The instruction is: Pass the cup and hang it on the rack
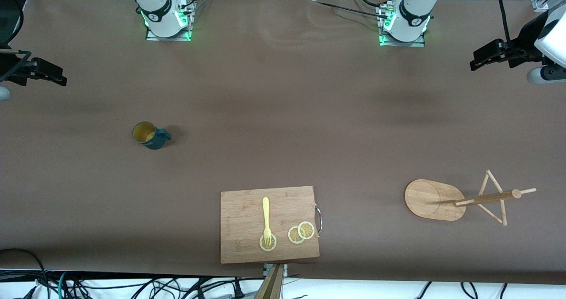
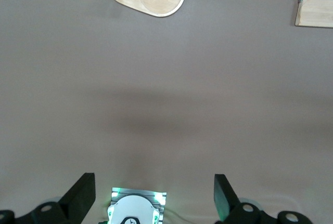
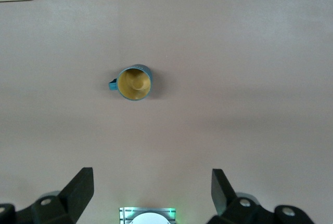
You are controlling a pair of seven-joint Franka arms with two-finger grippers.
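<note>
I see the cup (image 1: 150, 135) standing upright on the brown desk (image 1: 283, 95) toward the right arm's end, mustard inside showing, its handle pointing toward the left arm's end. The rack (image 1: 460, 199) stands well apart from it at the left arm's end, nearer the front camera, its post and pegs bare. Between them, closest to the front camera, a cutting board (image 1: 247, 215) carries a yellow fork (image 1: 266, 217) and lemon slices (image 1: 301, 232). My right gripper (image 3: 151, 193) hangs high over the desk near the cup, fingers apart and empty. My left gripper (image 2: 154, 195) waits over its own end, fingers likewise wide apart, nothing between them.
</note>
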